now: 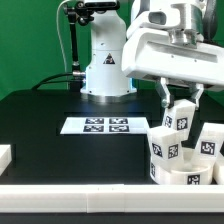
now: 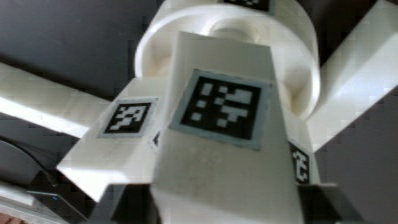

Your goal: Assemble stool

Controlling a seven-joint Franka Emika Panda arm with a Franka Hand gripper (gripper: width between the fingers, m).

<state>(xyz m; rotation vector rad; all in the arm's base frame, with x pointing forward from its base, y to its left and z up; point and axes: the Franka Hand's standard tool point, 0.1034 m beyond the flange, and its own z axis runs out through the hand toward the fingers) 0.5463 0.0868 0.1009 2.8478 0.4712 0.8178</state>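
My gripper (image 1: pixel 181 100) is shut on a white blocky stool leg (image 1: pixel 180 118), which hangs upright with its tag facing the camera. The leg's lower end is just above the white round seat (image 1: pixel 166 160), which rests at the exterior view's right front and shows tags on its side. Two other tagged white legs stand in the seat, at its left and right. In the wrist view the held leg (image 2: pixel 222 110) fills the space between my gripper's (image 2: pixel 222 208) dark fingers (image 2: pixel 139 200). The round seat (image 2: pixel 294 60) shows behind it, and a second tagged part (image 2: pixel 121 125) is beside it.
The marker board (image 1: pixel 105 125) lies flat on the black table in front of the robot base (image 1: pixel 105 60). A plain white bar (image 1: pixel 90 193) runs along the front edge, and a white block (image 1: pixel 5 155) sits at the exterior view's left.
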